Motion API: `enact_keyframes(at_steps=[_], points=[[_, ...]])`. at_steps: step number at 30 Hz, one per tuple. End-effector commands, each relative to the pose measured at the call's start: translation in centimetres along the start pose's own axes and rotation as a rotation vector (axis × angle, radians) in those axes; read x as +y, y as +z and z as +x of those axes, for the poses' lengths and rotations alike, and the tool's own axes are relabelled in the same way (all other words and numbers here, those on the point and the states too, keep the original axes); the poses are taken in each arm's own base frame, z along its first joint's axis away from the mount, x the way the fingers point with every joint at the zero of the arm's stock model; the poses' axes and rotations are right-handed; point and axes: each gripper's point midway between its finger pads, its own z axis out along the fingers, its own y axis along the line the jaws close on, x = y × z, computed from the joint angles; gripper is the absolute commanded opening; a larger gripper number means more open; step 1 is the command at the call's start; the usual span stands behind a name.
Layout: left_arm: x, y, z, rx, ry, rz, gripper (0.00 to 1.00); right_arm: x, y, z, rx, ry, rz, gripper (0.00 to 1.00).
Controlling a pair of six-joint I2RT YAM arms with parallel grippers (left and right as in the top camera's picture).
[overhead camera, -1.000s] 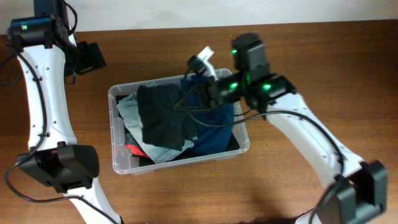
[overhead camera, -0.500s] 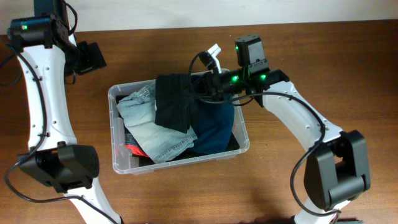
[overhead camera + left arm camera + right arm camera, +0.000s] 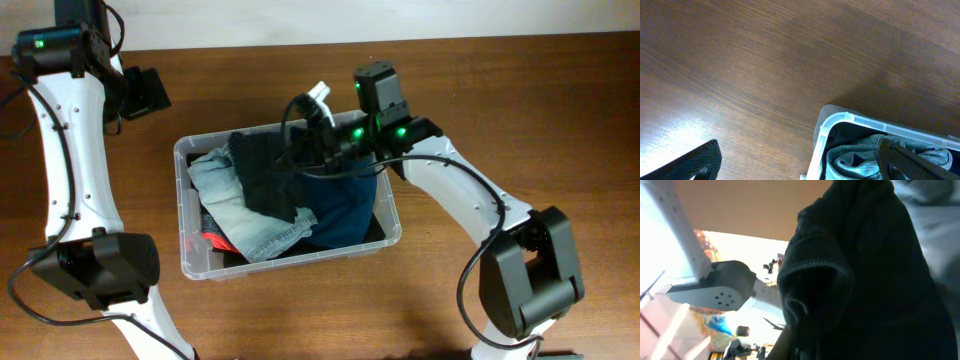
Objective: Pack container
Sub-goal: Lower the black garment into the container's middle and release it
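Container (image 3: 186, 152): largely filled.
Black garment (image 3: 262, 178): held over container by right gripper (image 3: 305, 158), jaws clamped; release outstanding.
Left gripper (image 3: 800, 165): beside container, jaws spread.

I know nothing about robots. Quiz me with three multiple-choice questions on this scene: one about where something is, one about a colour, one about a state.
1. Where is the left gripper?
A) over bare table, off the tub's corner
B) inside the tub
C) touching the other gripper

2. What colour is the garment held by the right gripper?
A) yellow
B) black
C) white

3. What state is the tub in?
A) empty
B) lidded
C) open, with clothes inside

Answers:
1 A: it hangs over wood beyond the tub's corner.
2 B: black cloth hangs from it.
3 C: there is no lid, and clothes are piled inside.
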Motion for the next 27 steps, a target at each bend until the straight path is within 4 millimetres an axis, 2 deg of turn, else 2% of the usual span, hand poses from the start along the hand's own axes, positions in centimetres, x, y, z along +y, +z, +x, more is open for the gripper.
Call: enact_keyframes(at_steps=[1,10,14,18,22,27], points=[[0.1,-0.3,0.0,-0.003,-0.015,0.007,0.99,0.8,0.3,0.8,0.048,0.009,-0.045,0.04],[0.1,-0.3,0.0,-0.003,-0.015,0.007,0.99,-1.7,-0.7,-1.1,-0.047,0.024,0.033,0.05],[0.1,-0.3,0.0,-0.003,-0.015,0.007,0.99,-3.1,-0.6,-1.2,-0.047,0.027,0.042,0.13],[0.1,-0.3,0.0,-0.003,-0.015,0.007,0.99,-5.4,-0.9,-1.4,-0.082,0.050,0.106,0.25],[0.1,-0.3,0.0,-0.003,-0.015,0.007,0.99,-7.4,-2.2,-2.1,-0.146,0.078,0.197,0.40],[0.1,-0.3,0.0,-0.003,-0.015,0.007,1.00,-9.5,-4.0,-3.1,-0.229,0.113,0.301,0.81]])
